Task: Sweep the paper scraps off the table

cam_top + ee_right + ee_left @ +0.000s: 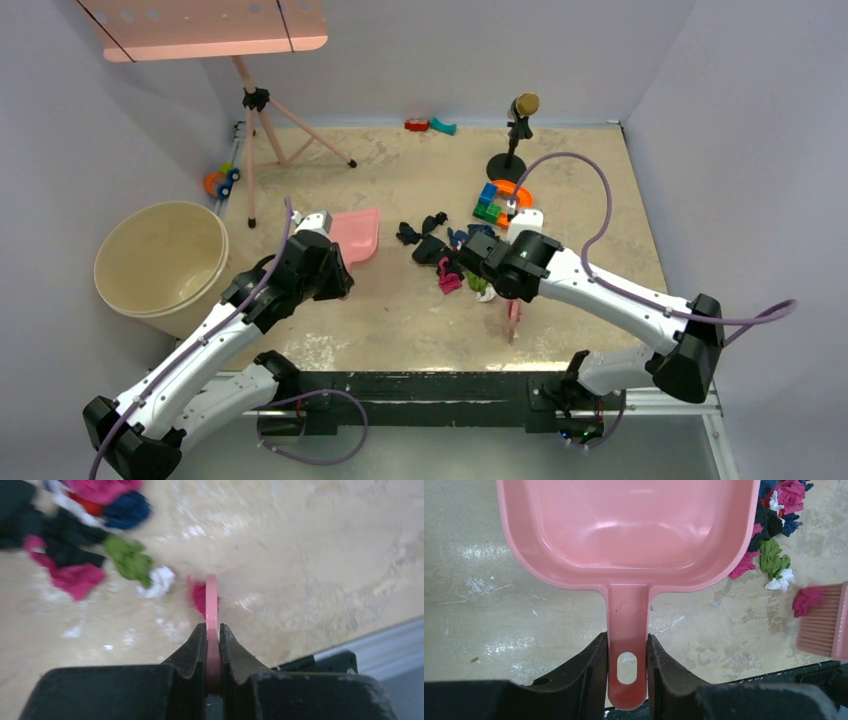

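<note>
The paper scraps [440, 250] lie in a loose pile of black, magenta, blue, green and white bits mid-table; they also show in the left wrist view [774, 540] and the right wrist view [75, 545]. My left gripper [626, 655] is shut on the handle of the pink dustpan [629, 530], which is held up left of the pile [356, 235]. My right gripper [212, 635] is shut on a pink brush [211, 605], seen edge-on; its bristles [821, 620] touch a magenta scrap [806, 600] near the table [400, 320] front.
A beige bucket [160, 262] stands off the left edge. Blue-green blocks with an orange horseshoe [497, 203] and a microphone stand [517, 140] are behind the pile. A pink tripod [262, 130] stands back left; small red and teal toys [430, 125] lie at the back.
</note>
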Available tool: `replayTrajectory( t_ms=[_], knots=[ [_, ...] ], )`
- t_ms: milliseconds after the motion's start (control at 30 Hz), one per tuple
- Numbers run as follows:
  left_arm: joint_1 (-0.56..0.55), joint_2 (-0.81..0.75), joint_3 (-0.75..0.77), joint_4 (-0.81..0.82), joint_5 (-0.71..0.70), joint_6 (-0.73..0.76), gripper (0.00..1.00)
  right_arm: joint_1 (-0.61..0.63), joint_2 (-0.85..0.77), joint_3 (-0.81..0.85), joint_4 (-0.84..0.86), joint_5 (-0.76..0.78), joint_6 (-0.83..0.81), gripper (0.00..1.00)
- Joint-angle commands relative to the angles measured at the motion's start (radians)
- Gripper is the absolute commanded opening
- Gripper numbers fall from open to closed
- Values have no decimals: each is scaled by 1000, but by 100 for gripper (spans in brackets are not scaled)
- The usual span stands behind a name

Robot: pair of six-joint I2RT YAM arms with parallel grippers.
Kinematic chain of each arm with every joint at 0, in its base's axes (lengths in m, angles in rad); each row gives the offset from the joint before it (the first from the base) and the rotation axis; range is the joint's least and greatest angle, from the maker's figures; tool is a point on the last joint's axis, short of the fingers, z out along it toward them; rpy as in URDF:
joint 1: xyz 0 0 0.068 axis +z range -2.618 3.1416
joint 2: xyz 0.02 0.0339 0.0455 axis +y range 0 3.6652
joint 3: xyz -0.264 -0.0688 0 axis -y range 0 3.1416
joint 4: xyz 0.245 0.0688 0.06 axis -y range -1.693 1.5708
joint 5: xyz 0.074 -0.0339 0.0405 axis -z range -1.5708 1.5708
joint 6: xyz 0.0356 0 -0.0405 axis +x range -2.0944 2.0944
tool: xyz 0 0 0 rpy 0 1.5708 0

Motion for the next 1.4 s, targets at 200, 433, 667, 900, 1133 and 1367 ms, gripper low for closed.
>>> replayTrajectory(
  t_ms=[200, 433, 667, 900, 1133, 1367],
  knots=[
    [-21, -31, -13, 16, -10, 12, 23, -37, -64, -157, -172, 38, 419, 0],
    [-21, -26, -7, 11, -20, 12, 23, -42, 101, -50, -121, 14, 471, 0],
    [-23, -22, -36, 43, 36, -5, 22, -50, 207, 252, 37, 82, 405, 0],
    [-33, -19, -92, 48, 80, -7, 21, -57, 219, 458, 56, 141, 281, 0],
    [-94, 57, -124, 59, 67, -4, 21, -68, -72, 100, 382, 84, -14, 0],
    [-131, 190, -94, 108, 1, 70, 29, -69, -459, -310, 817, -120, -304, 0]
  ],
)
